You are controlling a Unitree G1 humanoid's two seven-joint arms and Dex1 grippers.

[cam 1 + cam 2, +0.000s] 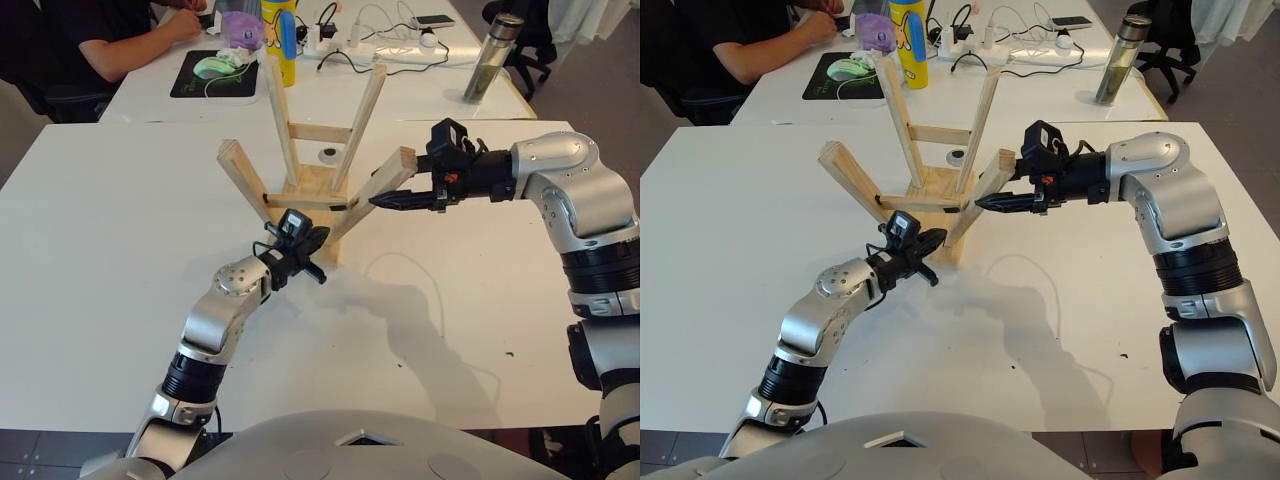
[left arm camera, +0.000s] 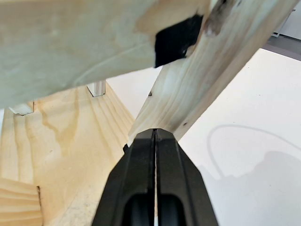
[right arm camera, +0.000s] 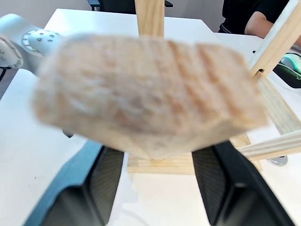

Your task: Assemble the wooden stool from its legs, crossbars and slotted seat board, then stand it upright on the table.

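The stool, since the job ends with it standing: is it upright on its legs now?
No, upside down: the seat board is down on the table and the legs point upward.

Left hand (image 1: 318, 240) pinched closed, arm low; right hand (image 1: 382, 201) fingers spread, arm outstretched.

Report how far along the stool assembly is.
Done: the stool looks assembled, four legs and crossbars joined to the seat board. In hand: it stands legs-up on the table; the right gripper is at one leg's free end, the left gripper, jaws shut, near that leg's base. Left: turning it upright onto its legs.
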